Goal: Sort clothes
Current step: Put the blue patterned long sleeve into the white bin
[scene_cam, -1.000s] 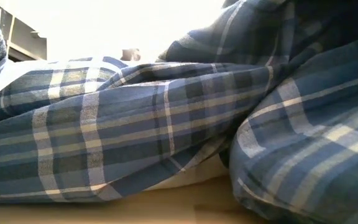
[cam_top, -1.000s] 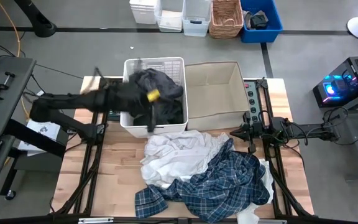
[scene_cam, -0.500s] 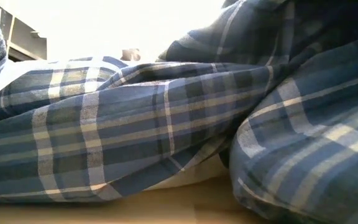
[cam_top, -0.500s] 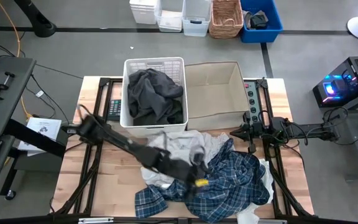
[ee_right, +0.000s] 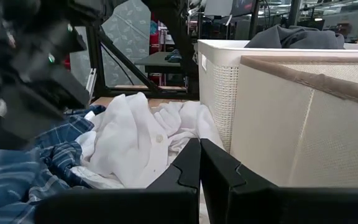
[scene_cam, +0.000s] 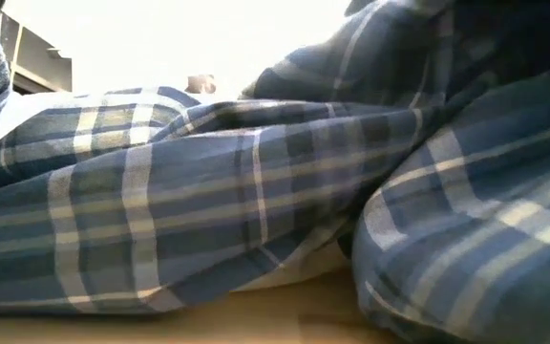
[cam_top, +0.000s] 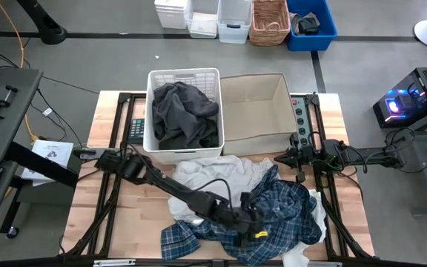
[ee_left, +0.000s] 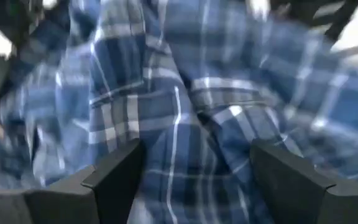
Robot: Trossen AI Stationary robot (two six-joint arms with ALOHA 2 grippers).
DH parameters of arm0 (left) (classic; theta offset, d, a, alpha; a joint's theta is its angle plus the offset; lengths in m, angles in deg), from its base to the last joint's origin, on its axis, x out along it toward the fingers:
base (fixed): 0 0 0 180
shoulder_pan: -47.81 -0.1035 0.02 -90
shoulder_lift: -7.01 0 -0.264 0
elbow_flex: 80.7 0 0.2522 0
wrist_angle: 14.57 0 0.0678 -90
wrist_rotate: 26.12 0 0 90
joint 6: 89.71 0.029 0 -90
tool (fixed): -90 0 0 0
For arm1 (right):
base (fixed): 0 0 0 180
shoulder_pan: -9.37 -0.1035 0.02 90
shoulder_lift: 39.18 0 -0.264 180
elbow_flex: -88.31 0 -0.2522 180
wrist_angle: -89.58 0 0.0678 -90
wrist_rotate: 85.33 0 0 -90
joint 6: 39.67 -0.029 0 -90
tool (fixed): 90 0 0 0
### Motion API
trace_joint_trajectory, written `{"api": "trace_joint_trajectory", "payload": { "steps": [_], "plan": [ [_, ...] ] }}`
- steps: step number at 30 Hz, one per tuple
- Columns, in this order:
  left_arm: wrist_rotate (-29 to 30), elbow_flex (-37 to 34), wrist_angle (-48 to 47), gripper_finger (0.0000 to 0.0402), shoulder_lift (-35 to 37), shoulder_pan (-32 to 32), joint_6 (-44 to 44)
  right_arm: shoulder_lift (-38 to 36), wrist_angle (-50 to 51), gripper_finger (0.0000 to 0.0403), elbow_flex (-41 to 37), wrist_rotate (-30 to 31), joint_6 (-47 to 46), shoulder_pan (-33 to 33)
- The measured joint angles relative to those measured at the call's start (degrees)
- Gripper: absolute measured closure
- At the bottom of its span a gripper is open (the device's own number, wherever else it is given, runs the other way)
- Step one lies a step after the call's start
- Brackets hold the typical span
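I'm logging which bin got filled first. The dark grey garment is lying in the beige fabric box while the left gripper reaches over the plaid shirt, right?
Not quite. The high view shows the dark grey garment lying in the white plastic basket, not the beige fabric box. The left gripper does reach over the plaid shirt, fingers open.

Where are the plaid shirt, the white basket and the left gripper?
plaid shirt (cam_top: 291, 215): high view, on its right half.
white basket (cam_top: 184, 73): high view, on its far rim.
left gripper (cam_top: 256, 231): high view, between its fingertips.
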Motion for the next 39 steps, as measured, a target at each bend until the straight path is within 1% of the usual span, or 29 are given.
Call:
{"api": "trace_joint_trajectory", "payload": {
  "steps": [2, 5, 7, 8, 9, 10, 12, 13, 14, 16, 18, 21, 23, 27, 29, 31, 32, 36, 39],
  "plan": [
    [2.0, 0.1, -2.1, 0.0117, -1.3, 0.0, -1.1, 0.0, 0.0, 0.0402, 0.0, 0.0, 0.0, 0.0],
    [2.4, 0.1, -4.5, 0.0119, -3.9, 0.0, -2.1, 0.0, 0.0, 0.0402, 0.0, 0.0, 0.0, 0.0],
    [2.3, 0.1, -5.1, 0.0137, -5.3, 0.0, -1.8, 0.0, 0.0, 0.0402, 0.0, 0.0, 0.0, 0.0],
    [2.0, 0.1, -5.6, 0.0158, -5.5, 0.0, -1.7, 0.0, 0.0, 0.0402, 0.0, 0.0, 0.0, 0.0],
    [1.2, 0.1, -6.3, 0.019, -5.5, 0.0, -1.9, 0.0, 0.0, 0.0402, 0.0, 0.0, 0.0, 0.0],
    [-0.2, 0.1, -6.7, 0.0231, -5.3, 0.0, -2.6, 0.0, 0.0, 0.0402, 0.0, 0.0, 0.0, 0.0],
    [-4.2, -0.1, -6.9, 0.0333, -3.4, 0.0, -3.4, 0.0, 0.0, 0.0402, 0.0, 0.0, 0.0, 0.0],
    [-6.1, -0.2, -5.8, 0.0366, -2.1, -0.1, -3.4, 0.0, 0.0, 0.0402, 0.0, 0.0, 0.0, 0.0],
    [-7.1, -0.2, -3.5, 0.0378, -0.6, -0.1, -2.8, 0.0, 0.0, 0.0402, 0.0, 0.0, 0.0, 0.0],
    [-6.4, -0.2, 1.9, 0.0384, 3.8, 0.1, 0.8, 0.0, 0.0, 0.0402, 0.0, 0.0, 0.0, 0.0],
    [-4.0, -0.2, 6.4, 0.0393, 10.0, 0.0, 6.9, 0.0, 0.0, 0.0402, 0.0, 0.0, 0.0, 0.0],
    [-1.0, -0.2, 12.2, 0.0395, 22.7, -0.9, 17.9, 0.0, 0.0, 0.0402, 0.0, 0.0, 0.0, 0.0],
    [2.7, 0.2, 16.0, 0.0396, 30.7, -1.3, 25.6, 0.0, 0.0, 0.0402, 0.0, 0.0, 0.0, 0.0],
    [11.4, 0.3, 15.7, 0.0398, 43.0, -2.4, 38.7, 0.0, 0.0, 0.0402, 0.0, 0.0, 0.0, 0.0],
    [15.8, -0.1, 13.2, 0.0399, 47.9, -3.4, 42.7, 0.0, 0.0, 0.0402, 0.0, 0.0, 0.0, 0.0],
    [18.8, -0.2, 9.9, 0.0399, 52.0, -5.2, 43.4, 0.0, 0.0, 0.0402, 0.0, 0.0, 0.0, 0.0],
    [19.2, -0.2, 8.0, 0.04, 54.3, -6.5, 42.8, 0.0, 0.0, 0.0402, 0.0, 0.0, 0.0, 0.0],
    [18.6, -0.7, 0.9, 0.04, 61.3, -13.6, 37.7, 0.0, 0.0, 0.0402, 0.0, 0.0, 0.0, 0.0],
    [16.8, -2.7, 3.3, 0.0401, 62.9, -21.1, 36.4, 0.0, 0.0, 0.0402, 0.0, 0.0, 0.0, 0.0]
  ]
}}
